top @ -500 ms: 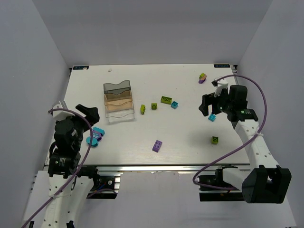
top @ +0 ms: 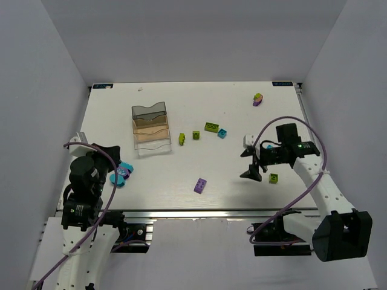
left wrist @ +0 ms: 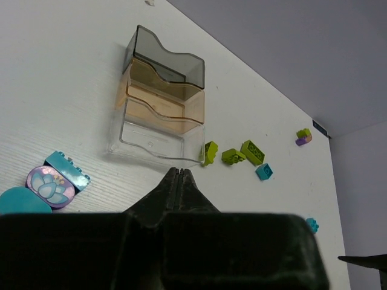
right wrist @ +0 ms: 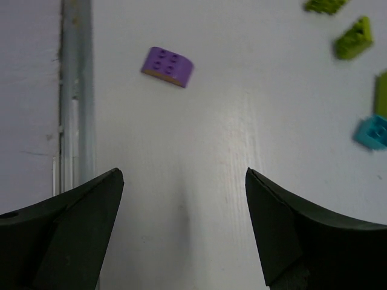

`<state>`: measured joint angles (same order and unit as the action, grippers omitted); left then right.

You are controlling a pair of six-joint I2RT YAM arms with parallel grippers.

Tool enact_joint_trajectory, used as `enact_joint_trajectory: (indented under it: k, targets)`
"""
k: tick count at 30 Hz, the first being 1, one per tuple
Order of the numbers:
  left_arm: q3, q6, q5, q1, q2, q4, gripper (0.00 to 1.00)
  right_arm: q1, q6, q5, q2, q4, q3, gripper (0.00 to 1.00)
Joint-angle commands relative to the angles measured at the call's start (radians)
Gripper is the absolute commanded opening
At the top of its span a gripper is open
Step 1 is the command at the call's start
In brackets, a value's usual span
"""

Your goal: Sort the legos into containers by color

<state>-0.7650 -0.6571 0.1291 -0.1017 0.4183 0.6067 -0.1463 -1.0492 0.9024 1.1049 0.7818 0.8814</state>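
Three joined translucent plastic bins (top: 135, 127): row runs near–far, grey end far. Left fingers (left wrist: 171, 187) pressed together; right fingers (right wrist: 72, 229) spread, empty.

The three joined containers (top: 151, 128) stood on the table (top: 157, 194) in the upper left of the top view, ranged one behind another. Just right of them four legos (top: 211, 127) lay in a loose row running toward the centre. A small clump of pieces lay well apart at the upper right, near the back edge. Below and left of the containers, a cluster of pieces (top: 123, 173) sat touching one another, just beside the left gripper (top: 112, 150). A single brick (top: 200, 185) lay at lower centre. Another brick (top: 274, 177) lay further right. The right gripper (top: 250, 164) hung between these two, nearer the latter.
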Motion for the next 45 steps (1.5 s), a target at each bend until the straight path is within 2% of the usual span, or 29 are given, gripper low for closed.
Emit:
enact_joint_trajectory:
  k: [1,2,3,4,5,6,7,9,13,16,22,25,30,36,45]
  targets:
    - [0.012,-0.024,-0.052,0.003,0.002,0.005,0.16,-0.079,-0.425,0.138,-0.001,0.218,-0.036,0.86]
    - [0.016,-0.036,-0.063,0.003,0.005,0.011,0.28,-0.134,-0.458,0.106,0.003,0.203,-0.048,0.82]
    - [0.018,-0.041,-0.074,0.003,0.007,0.013,0.57,-0.166,-0.468,0.086,0.007,0.197,-0.051,0.81]
    - [0.023,-0.053,-0.088,0.003,0.005,0.013,0.74,-0.224,-0.466,0.041,0.013,0.182,-0.056,0.79]
    - [0.027,-0.059,-0.097,0.003,0.004,0.024,0.85,-0.289,-0.444,0.024,0.019,0.139,-0.059,0.78]
    - [0.029,-0.071,-0.105,0.003,-0.003,0.036,0.88,-0.343,-0.386,-0.011,0.03,0.102,-0.061,0.82]
    - [0.038,-0.079,-0.109,0.003,-0.012,0.039,0.92,-0.378,-0.361,-0.063,0.051,0.067,-0.056,0.89]
    - [0.062,-0.098,-0.123,0.003,-0.047,0.056,0.93,-0.459,-0.322,-0.143,0.103,0.036,-0.053,0.89]
    - [0.09,-0.11,-0.128,0.003,-0.056,0.068,0.93,-0.61,-0.175,-0.255,0.257,-0.158,-0.009,0.89]
    - [0.096,-0.105,-0.128,0.003,-0.038,0.061,0.93,-0.671,-0.247,-0.309,0.479,-0.205,0.138,0.89]
    - [0.099,-0.102,-0.118,0.003,-0.033,0.068,0.93,-0.69,-0.304,-0.319,0.605,-0.202,0.26,0.89]
    - [0.11,-0.107,-0.117,0.003,-0.033,0.061,0.93,-0.703,-0.357,-0.336,0.657,-0.191,0.295,0.84]
    - [0.11,-0.098,-0.117,0.003,-0.019,0.057,0.93,-0.717,-0.422,-0.356,0.745,-0.072,0.383,0.72]
    - [0.113,-0.084,-0.118,0.003,0.005,0.048,0.93,-0.72,-0.492,-0.359,0.765,-0.024,0.389,0.7]
    - [0.118,-0.084,-0.123,0.003,0.014,0.041,0.93,-0.728,-0.463,-0.356,0.808,-0.039,0.404,0.63]
